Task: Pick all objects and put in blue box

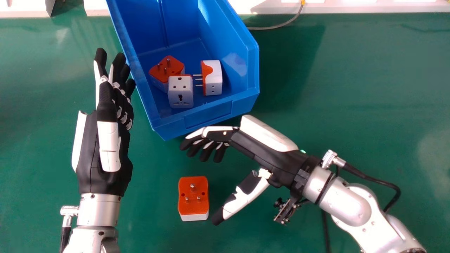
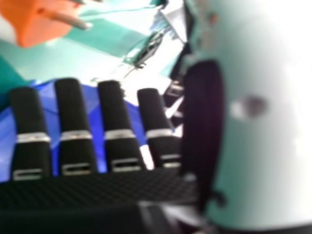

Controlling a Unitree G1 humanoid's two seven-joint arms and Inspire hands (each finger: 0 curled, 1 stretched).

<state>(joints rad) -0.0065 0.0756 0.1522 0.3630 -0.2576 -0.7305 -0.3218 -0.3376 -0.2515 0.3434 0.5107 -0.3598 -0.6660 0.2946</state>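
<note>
This looks like my last pick: right robot hand (image 1: 269, 156) spread, adapter (image 1: 193, 198) just beside its thumb; next, straddle and pinch it. Left robot hand (image 1: 109, 144) idle, open.

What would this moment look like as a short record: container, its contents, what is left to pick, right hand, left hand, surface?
container: blue box
in the box: three orange-and-white plug adapters
left to pick: one adapter on the table, pins up
right hand: open, beside that adapter, holding nothing
left hand: open, at the box's left side, holding nothing
surface: green table
</note>
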